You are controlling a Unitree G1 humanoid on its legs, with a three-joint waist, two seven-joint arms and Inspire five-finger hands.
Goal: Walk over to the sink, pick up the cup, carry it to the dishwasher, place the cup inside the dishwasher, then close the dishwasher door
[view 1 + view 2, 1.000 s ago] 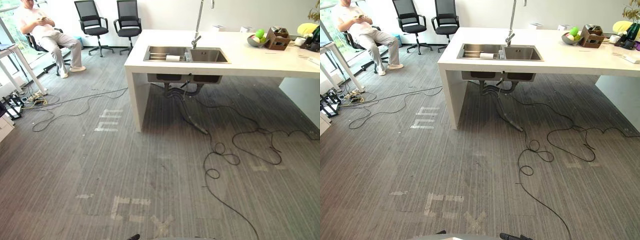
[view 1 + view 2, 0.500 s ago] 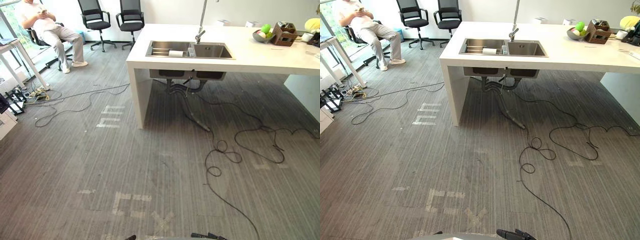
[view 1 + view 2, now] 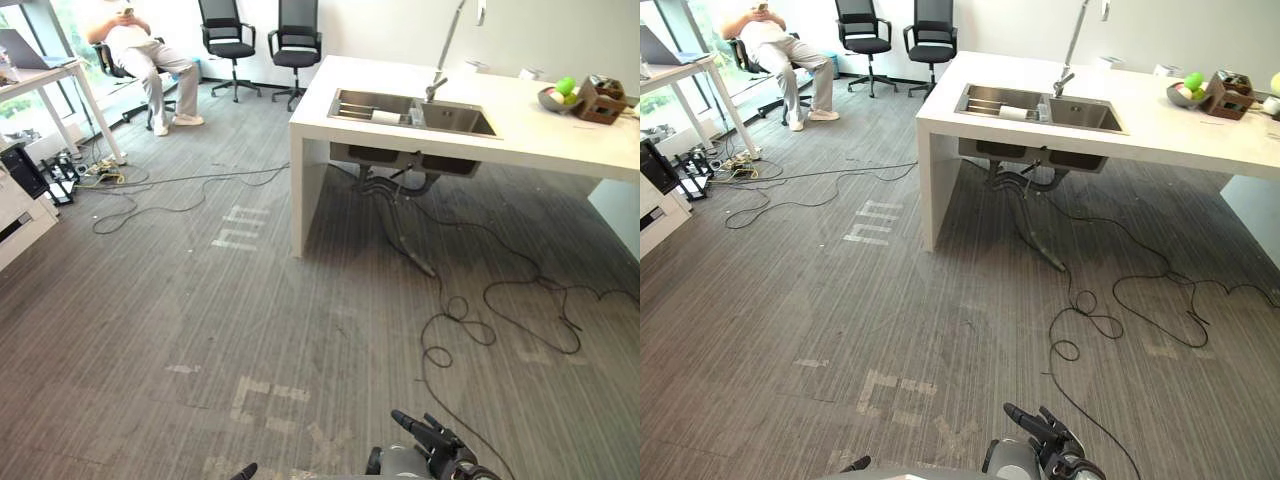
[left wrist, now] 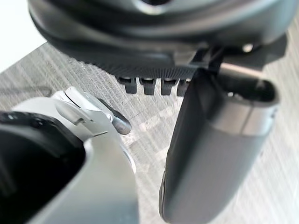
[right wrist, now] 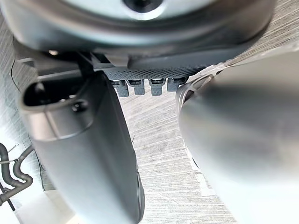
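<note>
The steel sink [image 3: 462, 121] is set into a white counter [image 3: 540, 135] at the far right, with a tall faucet [image 3: 447, 45] behind it. A small white cup-like thing [image 3: 385, 117] lies in the sink's left basin. My right hand [image 3: 428, 438] hangs low at the near edge, fingers straight and holding nothing. Just the tip of my left hand [image 3: 243, 470] shows at that same edge. In the wrist views the left hand [image 4: 210, 154] and right hand [image 5: 88, 154] hang over grey carpet, both empty.
Black cables [image 3: 470, 320] loop on the carpet in front of and under the counter. A person [image 3: 140, 45] sits at the far left by a desk [image 3: 50, 75] and two office chairs [image 3: 228, 45]. A fruit bowl [image 3: 555, 97] stands on the counter.
The whole picture has shifted: the counter and sink now lie further right and the left desk shows more. My right hand has come into sight at the near edge.
</note>
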